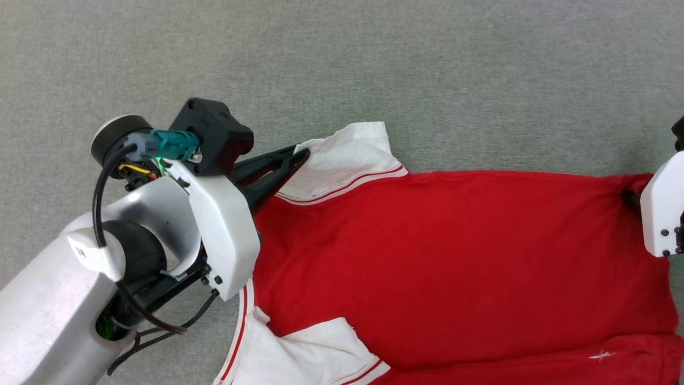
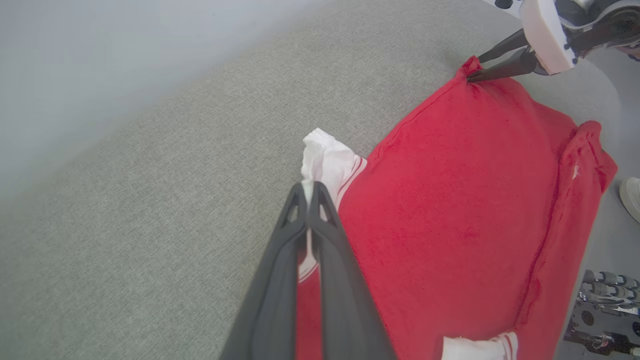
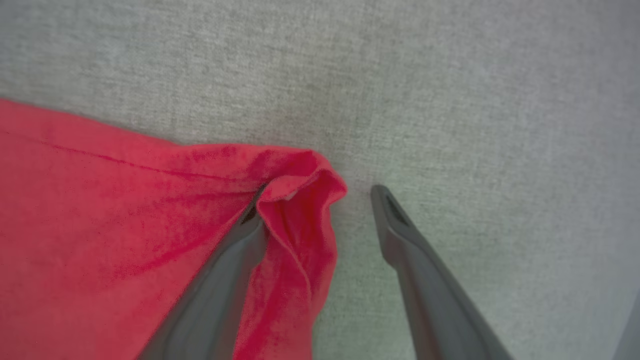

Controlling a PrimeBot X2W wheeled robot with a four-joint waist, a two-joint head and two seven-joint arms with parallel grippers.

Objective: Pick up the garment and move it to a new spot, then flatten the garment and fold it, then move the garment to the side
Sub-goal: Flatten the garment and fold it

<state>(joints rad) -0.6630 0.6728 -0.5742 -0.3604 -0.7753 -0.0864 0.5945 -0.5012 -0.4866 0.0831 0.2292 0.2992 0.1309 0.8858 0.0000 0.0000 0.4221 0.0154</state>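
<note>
The red jersey T-shirt with white, stripe-trimmed sleeves (image 1: pixel 454 256) lies spread on the grey cloth-covered bench (image 1: pixel 374 64). The left tool (image 1: pixel 304 155) is clamped on a sleeve. The right tool (image 3: pixel 320 191) gapes wide, one finger under the hem corner. Flattening appears unfinished, with folding and moving aside left.

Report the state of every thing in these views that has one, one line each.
Red jersey-style T-shirt with white short sleeves, spread mostly flat on the grey fabric surface, near edge folded over.
Left gripper, shut on the white sleeve at the top of the head view.
Right gripper, open, bunched red corner between its fingers, draped over one.
</note>
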